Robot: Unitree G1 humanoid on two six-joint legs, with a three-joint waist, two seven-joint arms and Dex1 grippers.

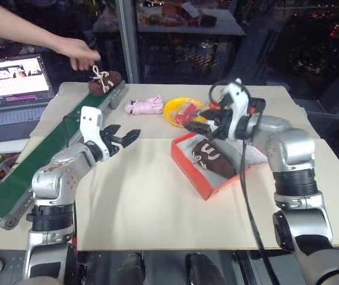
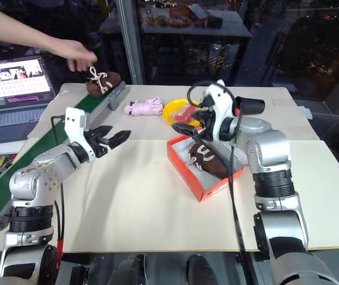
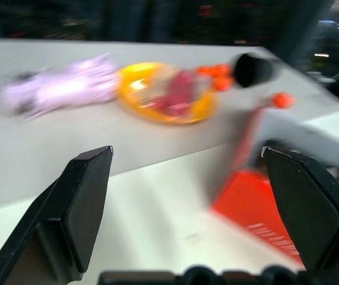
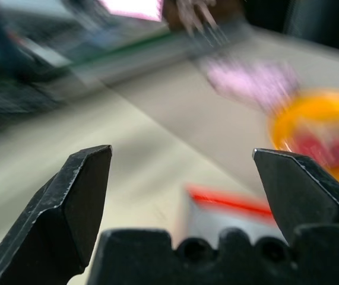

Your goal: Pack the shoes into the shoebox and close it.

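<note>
Left wrist view: blurred, unreadable white print marks the shoebox (image 3: 258, 219); both end effectors gape apart, empty.

one shoe (image 2: 206, 158) lies in the shoebox (image 2: 184, 167); behind it the bowl (image 2: 175, 110), plush toy (image 2: 143, 107) to its left.

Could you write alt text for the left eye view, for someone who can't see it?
A red-orange cardboard shoebox lies open on a pale table with one dark brown shoe inside. The right gripper and left gripper hover open. A person's hand reaches toward a second brown shoe on a green conveyor.
</note>
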